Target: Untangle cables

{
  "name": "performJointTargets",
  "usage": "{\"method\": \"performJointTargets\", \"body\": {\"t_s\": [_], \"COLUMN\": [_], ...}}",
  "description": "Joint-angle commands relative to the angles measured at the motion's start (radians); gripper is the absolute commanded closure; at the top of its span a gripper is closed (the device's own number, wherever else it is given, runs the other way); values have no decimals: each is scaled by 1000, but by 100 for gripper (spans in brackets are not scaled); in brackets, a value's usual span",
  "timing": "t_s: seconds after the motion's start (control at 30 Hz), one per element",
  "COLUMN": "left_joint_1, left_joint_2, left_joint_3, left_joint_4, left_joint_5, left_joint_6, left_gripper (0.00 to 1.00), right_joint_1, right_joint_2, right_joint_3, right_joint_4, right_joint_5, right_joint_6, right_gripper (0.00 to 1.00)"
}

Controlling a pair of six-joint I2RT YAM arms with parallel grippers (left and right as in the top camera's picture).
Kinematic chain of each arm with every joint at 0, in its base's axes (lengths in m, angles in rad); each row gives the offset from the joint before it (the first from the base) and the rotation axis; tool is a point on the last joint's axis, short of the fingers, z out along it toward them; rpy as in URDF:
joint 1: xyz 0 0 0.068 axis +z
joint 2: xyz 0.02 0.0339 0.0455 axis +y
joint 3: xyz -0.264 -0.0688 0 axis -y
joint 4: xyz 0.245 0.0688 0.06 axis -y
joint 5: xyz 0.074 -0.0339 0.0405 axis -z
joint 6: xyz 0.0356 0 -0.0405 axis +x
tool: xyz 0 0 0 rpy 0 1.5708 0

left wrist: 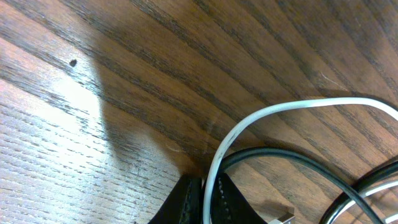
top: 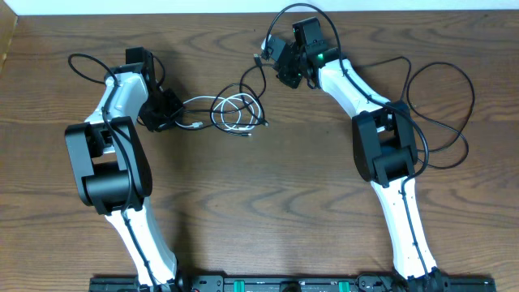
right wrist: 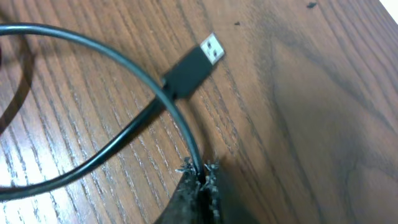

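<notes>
A coil of black and white cables (top: 237,113) lies at the table's middle. My left gripper (top: 166,116) is just left of it and is shut on the white cable (left wrist: 267,115), which runs up between the fingers (left wrist: 210,193) in the left wrist view. A black cable (left wrist: 292,163) loops beside it there. My right gripper (top: 285,69) is at the upper middle and is shut on a black cable (right wrist: 124,65). That cable's USB plug (right wrist: 194,65) lies on the wood just beyond the fingertips (right wrist: 202,174). The black cable runs from the plug (top: 258,58) down into the coil.
The wooden table (top: 268,203) spreads around both arms. Thick black arm wires loop at the left (top: 81,65) and the right (top: 454,122). A silver plug end (left wrist: 281,218) lies by my left fingers. The table's far edge (top: 162,15) is close behind my right gripper.
</notes>
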Motion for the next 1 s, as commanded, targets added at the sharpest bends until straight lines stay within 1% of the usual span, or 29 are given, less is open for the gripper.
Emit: {"method": "performJointTargets", "body": {"t_s": [0.0, 0.17, 0.3, 0.33, 0.53, 0.6, 0.7, 0.8, 0.83, 0.87, 0.97], "left_joint_1": [2, 2, 2, 2, 2, 2, 2, 2, 2, 2, 2], "left_joint_2": [40, 40, 40, 40, 40, 40, 40, 39, 40, 40, 40], "left_joint_3": [-23, -23, -23, -23, -23, -23, -23, -23, -23, -23, -23], "left_joint_4": [-3, -3, -3, -3, -3, -3, -3, -2, -2, -3, -3], "left_joint_5": [-54, -54, -54, -54, -54, -54, -54, -54, -54, -54, -54], "left_joint_6": [2, 2, 2, 2, 2, 1, 2, 2, 2, 2, 2], "left_gripper": [86, 86, 86, 86, 85, 86, 85, 85, 85, 85, 85], "right_joint_1": [-9, -23, -41, -45, -51, -54, -59, -68, -73, -86, -121], "right_joint_2": [27, -60, -197, -223, -358, -386, -402, -403, -402, -402, -402], "right_joint_3": [-9, -9, -9, -9, -9, -9, -9, -9, -9, -12, -13], "right_joint_4": [-28, -51, -114, -137, -323, -372, -422, -458, -471, -493, -563], "right_joint_5": [35, 34, 34, 34, 38, 69, 176, 378, 470, 602, 727], "right_joint_6": [36, 153, 309, 326, 337, 337, 346, 437, 471, 520, 576], "right_gripper": [99, 99, 99, 99, 99, 99, 99, 99, 99, 99, 99]}}
